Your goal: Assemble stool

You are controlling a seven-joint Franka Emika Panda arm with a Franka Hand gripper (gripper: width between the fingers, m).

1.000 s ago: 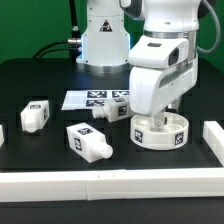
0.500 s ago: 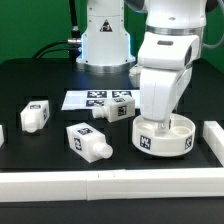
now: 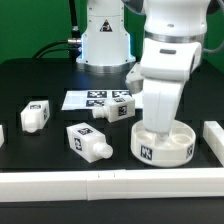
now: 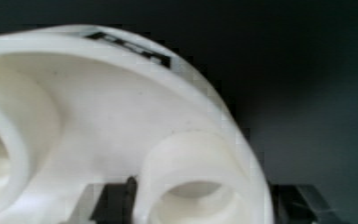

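The round white stool seat (image 3: 166, 149) lies socket side up on the black table at the exterior view's right, a tag on its rim. My gripper (image 3: 160, 124) reaches down into it. In the wrist view the seat (image 4: 87, 110) fills the left and lower middle, and my gripper (image 4: 202, 200) has its dark fingers (image 4: 108, 203) on either side of a raised socket, shut on it. Three loose white legs lie apart from the seat: one at the left (image 3: 35, 115), one at the front middle (image 3: 88, 141), one behind the seat (image 3: 118, 107).
The marker board (image 3: 85, 99) lies flat behind the legs. A long white rail (image 3: 100, 185) runs along the front edge, with a white block (image 3: 213, 137) at the right and another (image 3: 2, 132) at the left edge. The robot base (image 3: 104, 40) stands at the back.
My gripper and the seat have moved together toward the front rail. The three legs have not moved.
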